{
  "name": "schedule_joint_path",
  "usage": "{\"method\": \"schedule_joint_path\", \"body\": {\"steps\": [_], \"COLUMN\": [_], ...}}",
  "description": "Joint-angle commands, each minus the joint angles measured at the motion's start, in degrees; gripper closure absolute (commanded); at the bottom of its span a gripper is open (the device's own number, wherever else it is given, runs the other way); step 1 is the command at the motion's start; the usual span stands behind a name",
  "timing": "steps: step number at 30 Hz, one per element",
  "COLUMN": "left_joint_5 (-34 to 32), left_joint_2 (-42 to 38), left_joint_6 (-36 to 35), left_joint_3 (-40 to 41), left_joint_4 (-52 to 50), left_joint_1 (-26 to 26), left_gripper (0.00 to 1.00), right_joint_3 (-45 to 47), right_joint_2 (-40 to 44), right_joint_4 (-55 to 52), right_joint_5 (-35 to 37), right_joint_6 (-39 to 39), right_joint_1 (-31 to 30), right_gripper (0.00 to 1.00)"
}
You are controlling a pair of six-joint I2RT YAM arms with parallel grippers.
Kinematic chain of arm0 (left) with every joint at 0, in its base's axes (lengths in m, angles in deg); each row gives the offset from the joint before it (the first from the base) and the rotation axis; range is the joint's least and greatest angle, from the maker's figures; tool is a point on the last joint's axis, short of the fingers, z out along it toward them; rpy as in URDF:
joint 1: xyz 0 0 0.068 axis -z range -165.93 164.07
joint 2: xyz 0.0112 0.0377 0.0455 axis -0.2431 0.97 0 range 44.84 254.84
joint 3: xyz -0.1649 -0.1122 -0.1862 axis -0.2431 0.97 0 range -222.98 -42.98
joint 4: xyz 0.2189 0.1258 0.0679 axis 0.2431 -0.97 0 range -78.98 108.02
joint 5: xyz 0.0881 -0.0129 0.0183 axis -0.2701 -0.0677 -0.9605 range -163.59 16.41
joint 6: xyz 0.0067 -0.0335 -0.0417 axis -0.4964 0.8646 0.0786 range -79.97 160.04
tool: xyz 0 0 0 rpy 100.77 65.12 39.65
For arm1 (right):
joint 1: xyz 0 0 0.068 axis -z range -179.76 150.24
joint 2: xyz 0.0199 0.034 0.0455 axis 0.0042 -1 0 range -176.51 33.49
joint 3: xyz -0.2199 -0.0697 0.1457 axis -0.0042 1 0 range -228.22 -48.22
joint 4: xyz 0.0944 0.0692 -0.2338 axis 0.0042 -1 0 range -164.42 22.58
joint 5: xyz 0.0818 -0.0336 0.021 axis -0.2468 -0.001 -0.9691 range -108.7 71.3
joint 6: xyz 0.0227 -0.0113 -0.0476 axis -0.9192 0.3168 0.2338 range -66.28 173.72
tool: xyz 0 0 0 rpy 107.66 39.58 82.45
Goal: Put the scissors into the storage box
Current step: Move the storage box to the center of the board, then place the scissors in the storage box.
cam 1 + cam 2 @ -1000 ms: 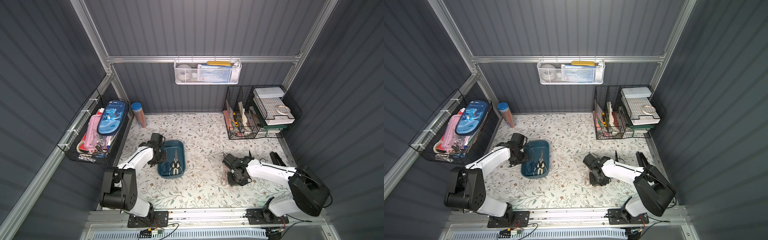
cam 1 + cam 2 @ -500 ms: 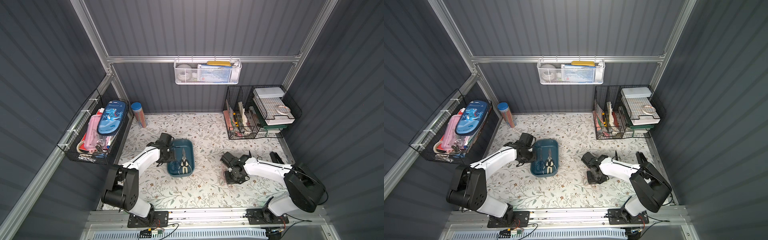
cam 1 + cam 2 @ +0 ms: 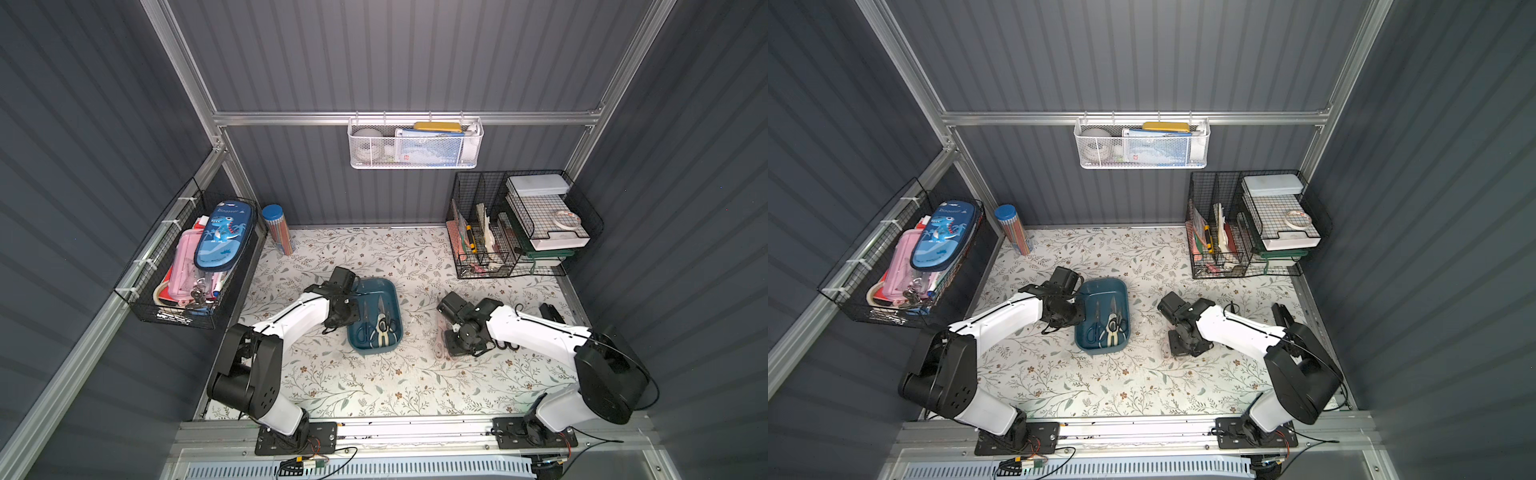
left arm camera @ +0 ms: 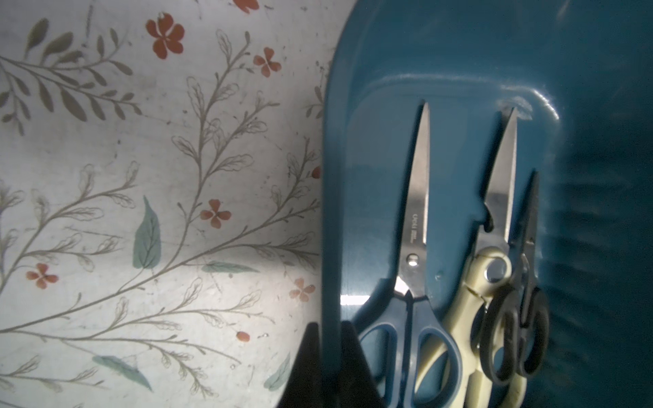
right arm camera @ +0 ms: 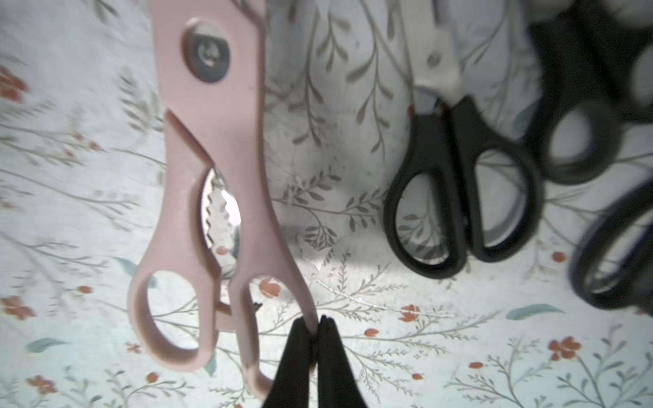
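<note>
Teal plastic first: in both top views the storage box [image 3: 372, 287] [image 3: 1100, 289] sits mid-table with the left gripper [image 3: 350, 314] clamped onto its side wall. A few scissors lie inside, just past those fingers. The right gripper [image 3: 454, 345] is well apart from the box, nose down on the floral table [image 3: 374, 386], and it hides whatever it has hold of. Only these views show the other containers, all far from both sets of fingers. There's a black wire basket [image 3: 178, 318] stuffed with pencil cases on the side wall, a white mesh basket [image 3: 415, 165] on the back rail, and a wire rack [image 3: 469, 272] with trays and paper.

Left wrist view: the fingers [image 4: 306, 367] are closed on the box rim, one outside and one inside, with the wall between them. On the inside finger's side lie three pairs, tips pointing away. The dark blue-handled scissors [image 4: 417, 219] are nearest, then the cream-handled shears [image 4: 470, 303], then small black-handled scissors [image 4: 526, 318] overlapping the cream handles. The top views can't separate them this well.

Right wrist view: the fingers [image 5: 300, 356] are pinched shut on one handle loop of the pink-handled shears [image 5: 219, 141]. Off to one side of them on the table are black-handled scissors [image 5: 459, 197], and further out more black handles [image 5: 572, 141], which are blurry.
</note>
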Motion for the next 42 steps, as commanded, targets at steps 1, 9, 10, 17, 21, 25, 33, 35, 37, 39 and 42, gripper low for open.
{"method": "schedule_joint_path", "body": {"steps": [1, 9, 10, 17, 21, 25, 33, 35, 37, 39, 42], "left_joint_5": [-1.4, -0.4, -0.4, -1.9, -4.0, -8.1, -17.3, -18.5, -18.3, -16.9, -15.2], "left_joint_2": [0.4, 2.3, 2.5, 4.0, 3.4, 1.4, -9.7, -15.1, -20.3, -25.0, -31.7], "left_joint_6": [-1.3, -6.3, -6.4, -4.6, -4.3, -0.7, 4.1, 3.6, 1.1, -2.7, -7.9], "left_joint_3": [-1.1, -3.4, -3.5, -5.8, -5.8, -6.0, -3.1, 0.0, 3.3, 6.9, 9.8], "left_joint_4": [0.2, 2.2, 2.6, 1.3, 0.8, 0.4, -1.0, 0.0, 1.4, 3.0, 1.8], "left_joint_1": [0.4, 1.2, 1.5, 3.3, 3.4, 3.4, 3.4, 3.4, 3.4, 3.4, 3.4], "left_gripper": [1.00, 1.00, 1.00, 0.96, 0.79, 0.56, 0.52, 0.51, 0.50, 0.47, 0.44], "right_joint_3": [-5.8, -17.1, -17.7, -27.4, -29.8, -31.3, -32.9, -33.1, -33.5, -34.8, -36.4], "right_joint_2": [3.4, -2.4, -3.8, -16.9, -21.0, -24.5, -28.8, -29.8, -31.1, -32.6, -33.5], "right_joint_4": [-2.8, 1.6, 2.6, 3.4, 4.7, 4.7, 3.2, 2.9, 2.8, 2.0, 1.9], "right_joint_5": [2.7, -15.3, -16.3, -15.9, -16.2, -17.2, -15.1, -15.0, -15.3, -16.4, -15.5], "right_joint_6": [2.3, 9.1, 9.1, 5.8, 1.5, -0.4, 1.3, 1.3, 1.3, 1.3, 1.5], "right_joint_1": [0.3, -0.3, -0.7, -4.3, -4.3, -4.6, -7.3, -7.9, -8.2, -8.2, -8.4], "right_gripper": [1.00, 1.00, 1.00, 1.00, 1.00, 1.00, 1.00, 1.00, 1.00, 1.00, 0.80]}}
